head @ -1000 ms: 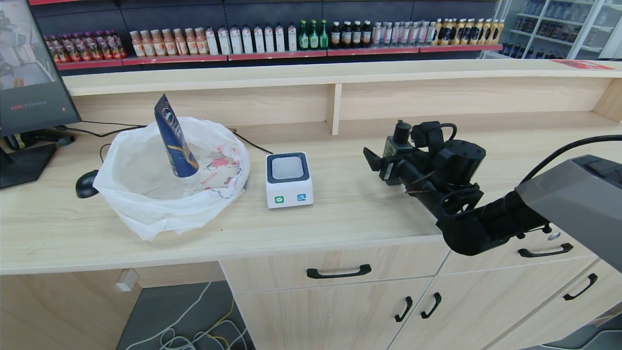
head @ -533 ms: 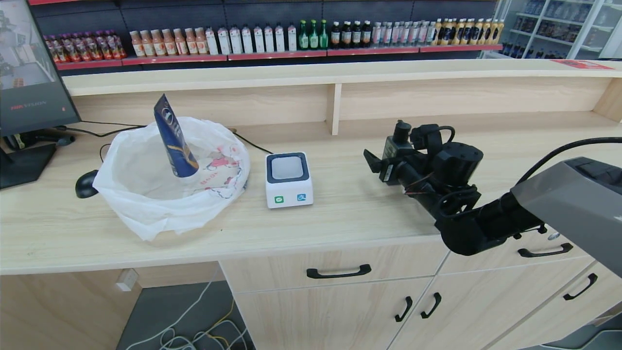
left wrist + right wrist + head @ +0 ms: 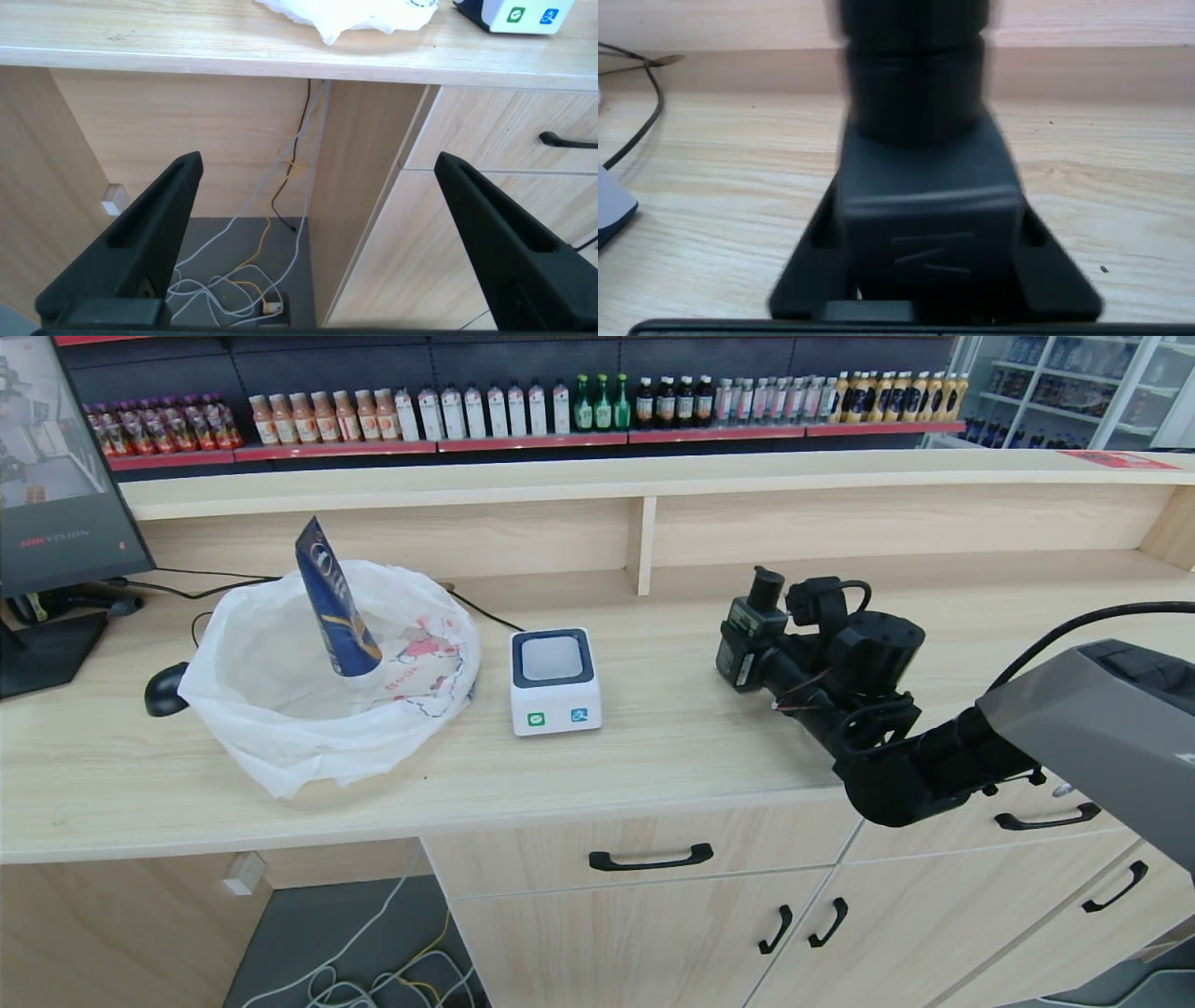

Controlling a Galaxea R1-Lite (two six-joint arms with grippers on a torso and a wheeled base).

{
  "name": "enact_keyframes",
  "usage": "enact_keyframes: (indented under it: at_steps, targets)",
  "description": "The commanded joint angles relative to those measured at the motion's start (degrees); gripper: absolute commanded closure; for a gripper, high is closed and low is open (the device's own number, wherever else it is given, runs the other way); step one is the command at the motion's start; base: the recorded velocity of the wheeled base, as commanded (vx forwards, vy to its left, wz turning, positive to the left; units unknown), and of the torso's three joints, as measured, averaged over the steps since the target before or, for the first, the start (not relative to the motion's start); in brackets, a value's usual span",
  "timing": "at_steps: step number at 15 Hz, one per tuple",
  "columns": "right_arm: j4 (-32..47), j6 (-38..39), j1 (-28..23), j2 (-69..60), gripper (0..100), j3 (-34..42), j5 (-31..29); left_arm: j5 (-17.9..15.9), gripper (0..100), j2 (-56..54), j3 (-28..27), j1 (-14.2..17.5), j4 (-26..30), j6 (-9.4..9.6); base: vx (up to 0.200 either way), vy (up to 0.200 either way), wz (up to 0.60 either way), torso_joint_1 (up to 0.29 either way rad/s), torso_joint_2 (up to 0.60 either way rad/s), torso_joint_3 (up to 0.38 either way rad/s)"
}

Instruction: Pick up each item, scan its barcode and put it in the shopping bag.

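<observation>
- Head view: a white, crinkled plastic shopping bag [image 3: 280, 728] sits open on the pale wooden worktop [image 3: 653, 747], out toward 9 o'clock from the middle of the scene.
- A dark blue squeeze tube [image 3: 336, 607] stands inside the shopping bag. It is tilted, with its flat crimped end pointing to 11 o'clock and its lower end down in the plastic.
- A small white box-shaped barcode scanner [image 3: 555, 681] with a dark-framed top window stands at the bag's 3 o'clock, just beside it.
- A black computer mouse [image 3: 166, 689] lies right against the bag at its 9 o'clock.
- The black right claw [image 3: 738, 649] is over the worktop at the scanner's 3 o'clock, well apart from it. I cannot tell whether it is open or closed.
- Rows of bottles [image 3: 560, 406] line a red-edged shelf [image 3: 373, 446] at 12 o'clock, behind the worktop.
- Left wrist view: the left claw [image 3: 318, 163] is spread wide and holds nothing. It sits below the worktop's front edge and faces the gap under it.
- In that gap, white and yellow cables [image 3: 252, 280] lie on the grey floor [image 3: 234, 238], and a black drawer handle [image 3: 570, 140] is nearby.
- A fold of the bag and the scanner's base are on the worktop overhead.
- Right wrist view: a black, blurred bottle stands between the right claw's fingers.
- A thin black cable [image 3: 645, 103] and a corner of the scanner lie beyond it.
</observation>
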Motion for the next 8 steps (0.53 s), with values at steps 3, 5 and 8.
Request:
enact_keyframes:
  at_steps: [3, 5, 8]
  targets:
    - [0.0, 0.0, 0.0, -0.1, 100, -0.1, -0.2, 0.0, 0, 0.0, 0.0, 0.0, 0.0, 0.04, 0.000, 0.000, 0.00, 0.000, 0.00, 0.000]
    - [0.0, -0.1, 0.1, -0.2, 100, -0.4, -0.2, 0.0, 0, 0.0, 0.0, 0.0, 0.0, 0.04, 0.000, 0.000, 0.00, 0.000, 0.00, 0.000]
    - [0.5, -0.2, 0.2, -0.8, 100, -0.5, -0.2, 0.0, 0, 0.0, 0.0, 0.0, 0.0, -0.04, 0.000, 0.000, 0.00, 0.000, 0.00, 0.000]
